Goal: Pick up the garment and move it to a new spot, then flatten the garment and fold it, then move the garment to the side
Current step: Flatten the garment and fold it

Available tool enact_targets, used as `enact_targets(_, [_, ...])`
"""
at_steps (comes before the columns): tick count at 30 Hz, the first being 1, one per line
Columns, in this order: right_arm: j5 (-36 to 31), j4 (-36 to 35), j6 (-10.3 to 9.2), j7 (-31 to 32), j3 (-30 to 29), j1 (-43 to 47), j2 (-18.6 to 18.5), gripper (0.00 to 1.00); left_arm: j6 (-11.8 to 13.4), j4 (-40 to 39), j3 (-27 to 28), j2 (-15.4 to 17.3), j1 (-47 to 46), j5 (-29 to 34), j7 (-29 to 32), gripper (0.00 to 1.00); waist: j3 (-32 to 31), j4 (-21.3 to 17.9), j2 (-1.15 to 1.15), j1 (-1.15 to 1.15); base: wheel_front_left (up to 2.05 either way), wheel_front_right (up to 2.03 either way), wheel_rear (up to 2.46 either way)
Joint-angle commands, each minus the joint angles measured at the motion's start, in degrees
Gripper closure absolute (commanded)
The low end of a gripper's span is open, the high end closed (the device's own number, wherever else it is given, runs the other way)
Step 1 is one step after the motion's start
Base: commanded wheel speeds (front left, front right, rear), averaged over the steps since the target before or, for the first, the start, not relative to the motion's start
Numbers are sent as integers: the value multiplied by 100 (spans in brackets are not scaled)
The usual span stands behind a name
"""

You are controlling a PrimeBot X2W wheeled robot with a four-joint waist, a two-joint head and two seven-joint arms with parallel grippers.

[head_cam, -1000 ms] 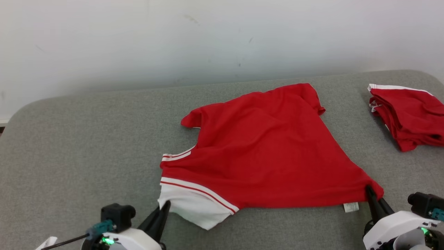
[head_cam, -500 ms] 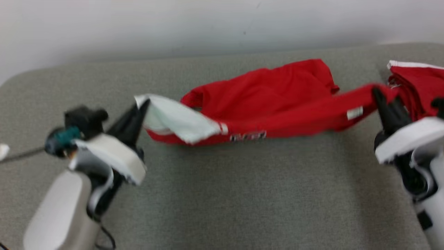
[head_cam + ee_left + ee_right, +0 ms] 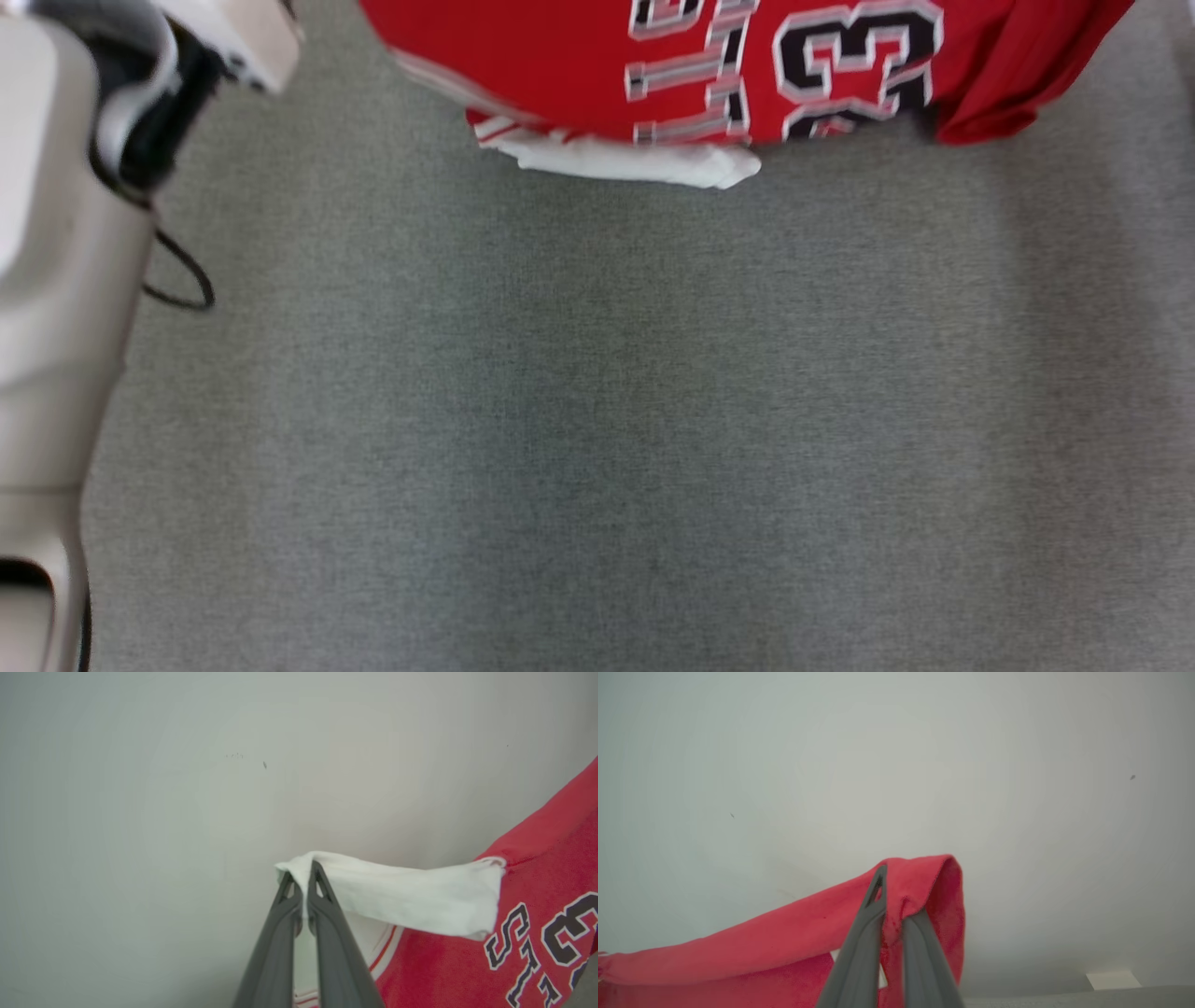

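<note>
The garment (image 3: 672, 65) is a red jersey with white trim and dark printed numbers, hanging at the top of the head view with its lower edge near the grey table (image 3: 597, 420). In the left wrist view my left gripper (image 3: 303, 870) is shut on a white sleeve corner of the garment (image 3: 537, 933), held up before a pale wall. In the right wrist view my right gripper (image 3: 889, 882) is shut on a red hem corner of the garment (image 3: 775, 947). My pale left forearm (image 3: 56, 280) fills the head view's left edge.
A pale wall (image 3: 187, 788) stands behind both raised grippers. A dark cable (image 3: 182, 280) loops off the left forearm. A small white object (image 3: 1113, 980) sits low at the right of the right wrist view.
Both grippers have lifted the garment off the table, so its printed front now hangs facing me. The head camera has tilted down toward the table.
</note>
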Motion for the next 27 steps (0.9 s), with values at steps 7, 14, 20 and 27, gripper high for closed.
enact_targets(7, [-138,697,-15,-240,-19,-1412,-54,100,13,971,-186,-82,-1518,-125,-314,100,495,167,0,-2,0,0,0])
enact_targets(14, [-110,1336,-15,-684,-101,-2382,40,100,14,1712,-233,-114,-2721,-158,-658,100,552,159,0,-2,0,0,0])
enact_targets(20, [-131,1706,-15,-893,-49,-3025,-7,100,15,2264,-365,-234,-3549,83,-846,100,514,202,0,-2,0,0,0])
enact_targets(27, [-35,2038,-15,-1191,11,-3309,-7,100,16,2723,-427,-300,-4108,140,-1013,100,391,217,0,-2,0,0,0])
